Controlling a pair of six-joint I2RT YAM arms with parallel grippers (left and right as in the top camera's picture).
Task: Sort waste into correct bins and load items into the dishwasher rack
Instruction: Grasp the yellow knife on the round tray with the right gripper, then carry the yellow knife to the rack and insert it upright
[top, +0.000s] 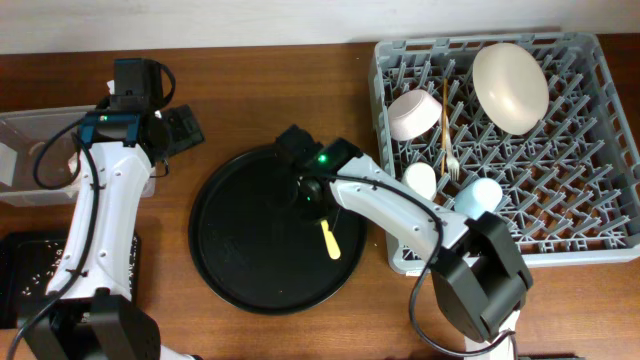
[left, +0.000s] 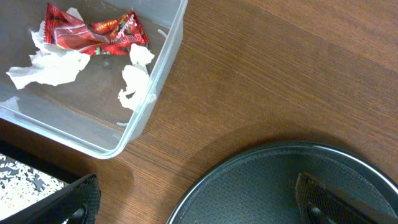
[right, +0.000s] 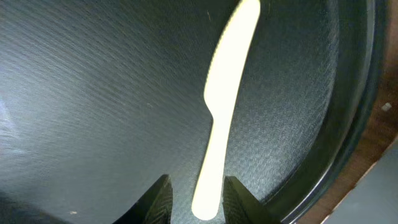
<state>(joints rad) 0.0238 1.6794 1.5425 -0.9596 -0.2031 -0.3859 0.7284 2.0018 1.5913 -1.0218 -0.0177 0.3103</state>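
Observation:
A yellow slender utensil (top: 330, 240), shaped like a knife, lies flat on the round black tray (top: 240, 260). In the right wrist view, my right gripper (right: 198, 184) is mostly shut and still closing, with its fingers on either side of the utensil's (right: 224, 106) handle end and small gaps showing. My left gripper (left: 196, 205) is open and empty above the wood between the clear tub (left: 155, 81) and the round tray. The tub holds crumpled white tissue (left: 50, 65) and a red wrapper (left: 93, 34).
The grey dishwasher rack (top: 590, 200) at the right holds a cream plate (top: 510, 85), a pinkish bowl (top: 415, 113), a white fork (top: 447, 145), a cream cup (top: 420, 180) and a blue cup (top: 480, 195). A shallow black tray (left: 25, 180) with rice grains sits at the front left.

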